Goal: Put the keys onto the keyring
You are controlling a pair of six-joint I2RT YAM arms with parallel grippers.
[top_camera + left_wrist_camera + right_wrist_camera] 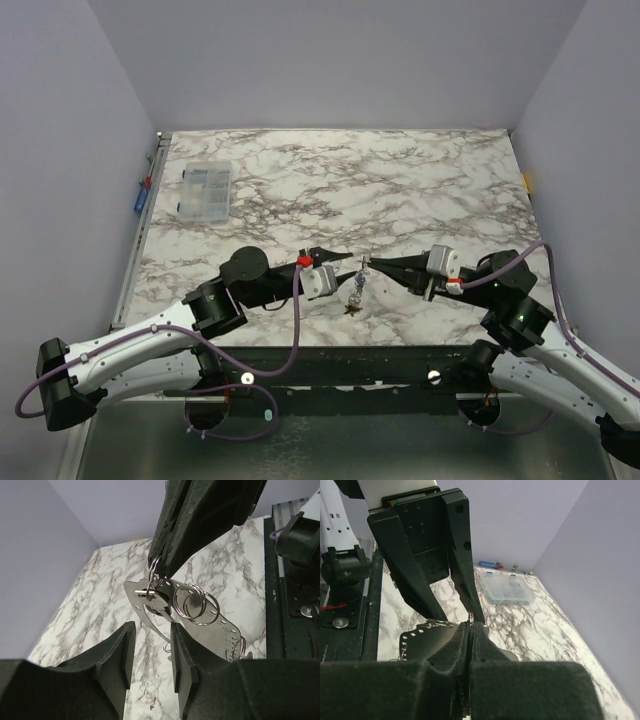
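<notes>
Currently I see the right gripper (372, 262) clenched: on its wrist view the two black fingers are pressed flat together, with a thin silvery wire nipped between their tips. That wire is the keyring (153, 570). From the left wrist camera it shows as a pale loop coming out from under the right fingertips.

Below the pinch hangs the rest of the bunch: a flat metal tag (220, 622) with a row of small holes along its edge, two overlapping small rings (192, 602) lying against the tag, and the keys (151, 596) right at the loop, one silver head plainly visible. From above, the bunch sits between the two grippers, near the front edge of the marble table (400, 180). I cannot tell whether its lowest part touches the tabletop.

The left gripper (340, 266) is released. Its fingers (120, 655) stand apart with a clear gap, and on its own camera the tag and keys line up just beyond that gap, grasped by nothing on this side. The left fingertips are close to the bunch, but I see no contact.

A clear compartment box (203, 190) lies well apart, at the far left of the table.
</notes>
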